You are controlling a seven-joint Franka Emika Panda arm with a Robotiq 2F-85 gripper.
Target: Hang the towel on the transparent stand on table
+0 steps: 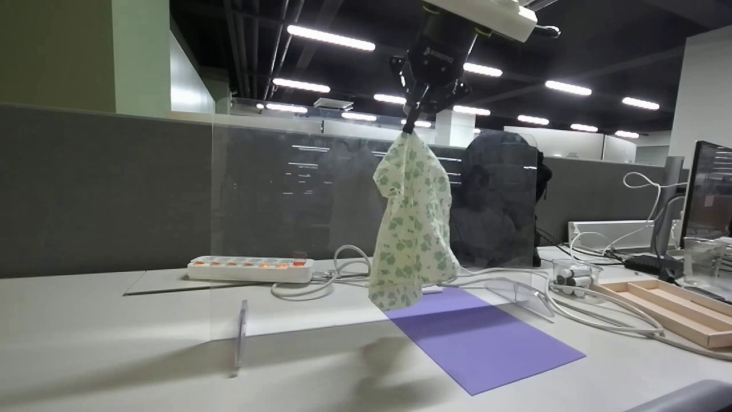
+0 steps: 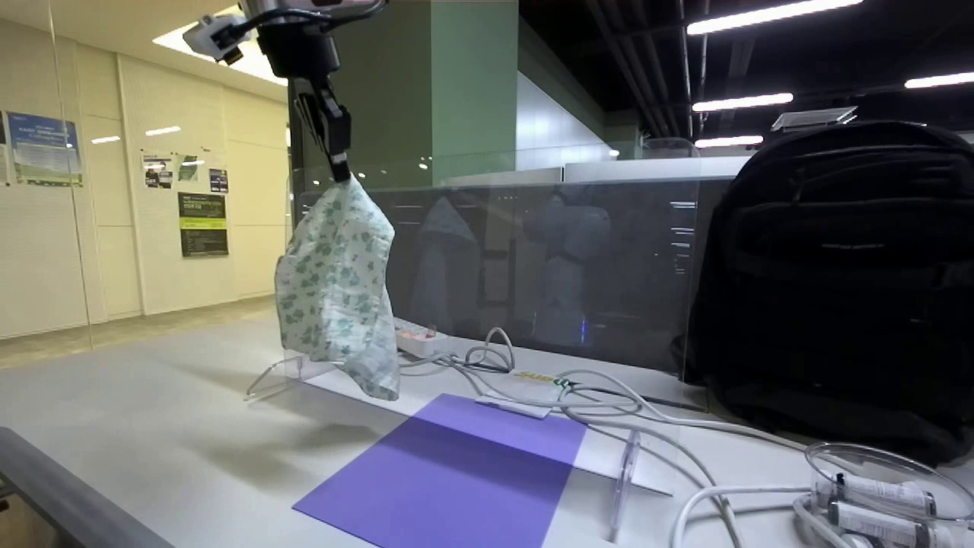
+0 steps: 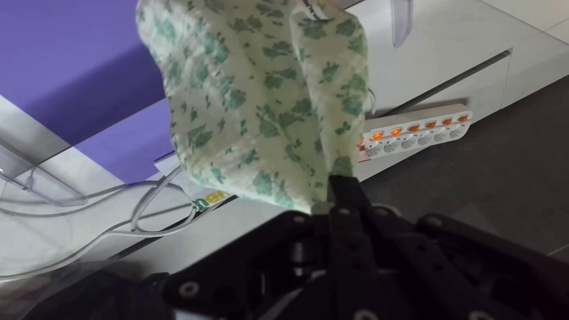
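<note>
The towel, whitish with green leaf-like prints, hangs in the air in both exterior views (image 1: 412, 229) (image 2: 338, 281) and fills much of the wrist view (image 3: 262, 98). My gripper (image 1: 408, 129) is shut on its top corner, as also seen in an exterior view (image 2: 342, 175) and the wrist view (image 3: 333, 195). The transparent stand is a clear upright panel (image 1: 286, 223) (image 2: 517, 266) on clear feet (image 1: 241, 337). The towel hangs on the camera side of the panel, apart from the table, with its reflection in the panel. The gap between towel and panel is unclear.
A purple sheet (image 1: 486, 343) lies under the panel. Behind it are a white power strip (image 1: 251, 270), loose cables (image 2: 631, 396) and a grey partition (image 1: 103, 194). A black backpack (image 2: 845, 289), wooden tray (image 1: 680, 309), clear bowl (image 1: 575, 277) and monitor (image 1: 709, 189) stand around.
</note>
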